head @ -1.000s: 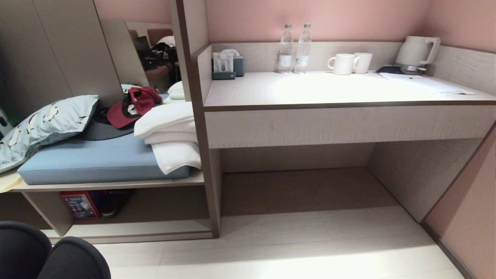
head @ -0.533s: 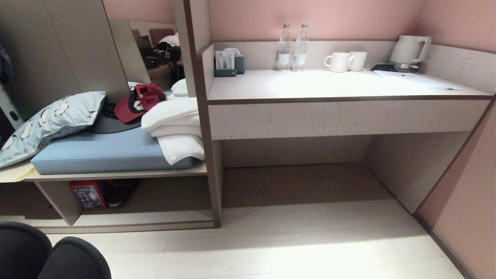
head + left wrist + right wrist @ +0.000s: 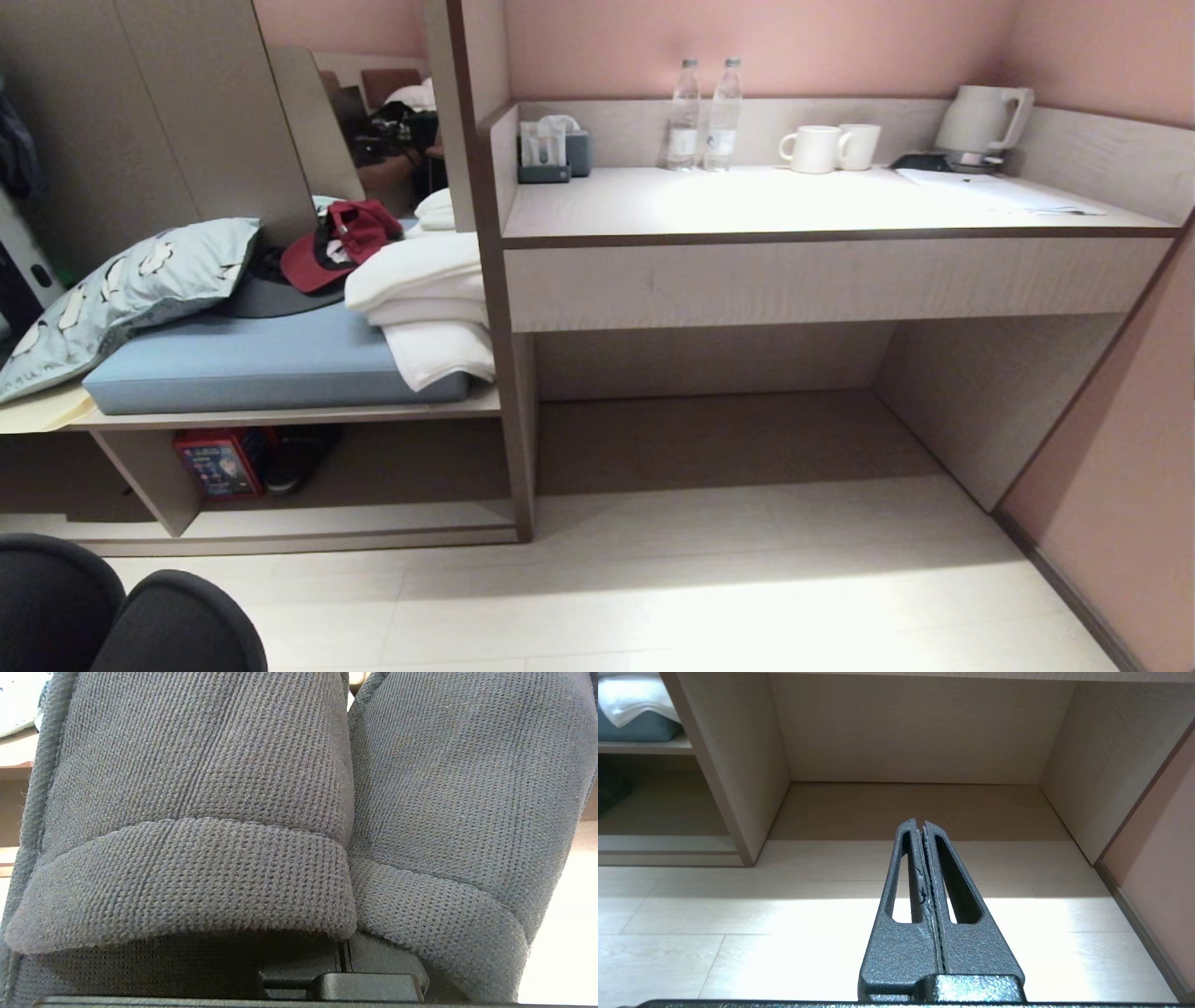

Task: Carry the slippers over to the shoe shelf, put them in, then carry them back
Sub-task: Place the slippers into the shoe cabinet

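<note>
The slippers (image 3: 121, 611) show in the head view only as two dark rounded toes at the near left corner, over the pale floor (image 3: 700, 597); the left wrist view fills in the rest, with both slippers (image 3: 299, 826) side by side, touching, their knit fabric crowding the whole picture; the left gripper (image 3: 343, 963) peeks out beneath them as a dark block with its fingers pressed together on the slippers' heel ends, a grip no other view shows.

The shoe shelf (image 3: 308, 485) lies at the far left, under the blue cushion (image 3: 252, 369); inside it stand a red box (image 3: 219, 464) and a dark shoe (image 3: 294, 457) just beside it; the right wrist view catches only the shelf's right end (image 3: 658, 812).

The right gripper (image 3: 922, 868) appears in its own view alone, fingers together and holding nothing, aimed over the floor toward the desk kneehole (image 3: 915, 779).

Only the head view clearly shows what sits higher: a patterned pillow (image 3: 121, 289), a red cap (image 3: 331, 247) and folded white towels (image 3: 420, 308) on the cushion; on the desk (image 3: 803, 205), two water bottles (image 3: 702, 117), two white mugs (image 3: 831, 147), a kettle (image 3: 980, 121) and a tissue box (image 3: 551, 149).
</note>
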